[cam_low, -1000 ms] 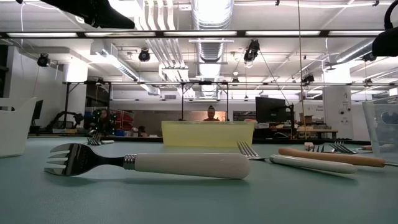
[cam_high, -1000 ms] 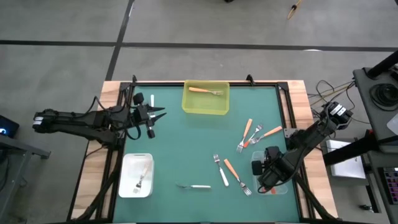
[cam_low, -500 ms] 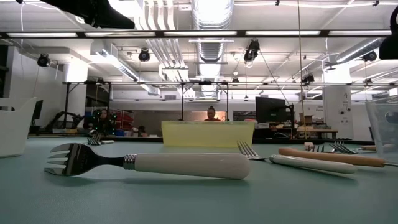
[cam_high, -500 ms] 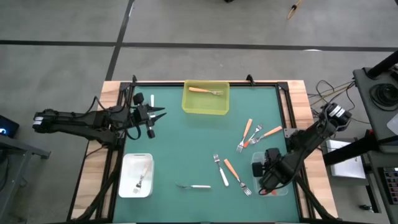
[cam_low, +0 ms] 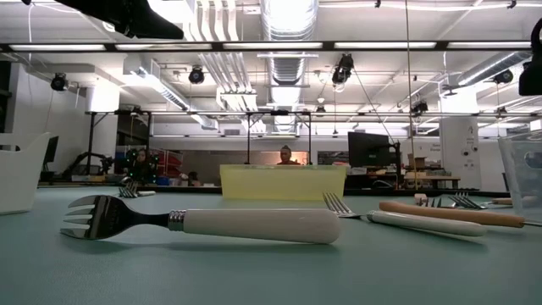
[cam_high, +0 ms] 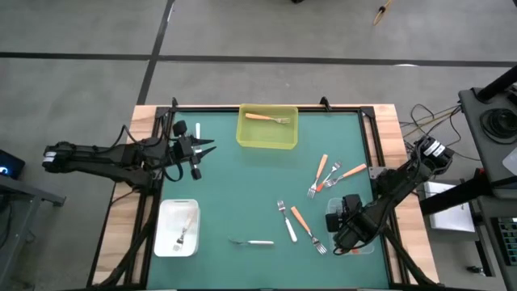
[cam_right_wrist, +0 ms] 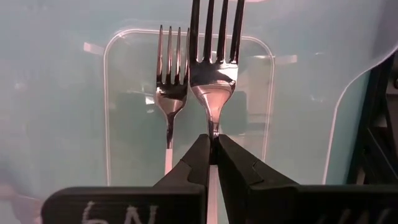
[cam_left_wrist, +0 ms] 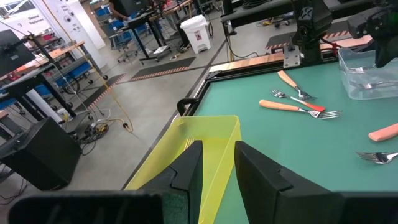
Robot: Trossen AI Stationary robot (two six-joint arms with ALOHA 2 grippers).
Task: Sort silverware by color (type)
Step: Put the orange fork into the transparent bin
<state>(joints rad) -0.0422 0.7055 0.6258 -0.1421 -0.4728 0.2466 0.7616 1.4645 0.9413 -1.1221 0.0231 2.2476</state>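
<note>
The right gripper is clamping the held fork at its thin neck. The fork's long axis is running in line with the fingers, and its tines are pointing away from the wrist. It is hanging over the clear container at the table's near right side, where you are also seeing a smaller fork shape lying parallel (fork or reflection: you cannot tell).

The left gripper is waiting at the table's left, fingers a narrow gap apart and gripping nothing.

Compared with a second ago, the right gripper is sitting slightly nearer the table's near edge. The left arm and the loose forks are keeping their places.
</note>
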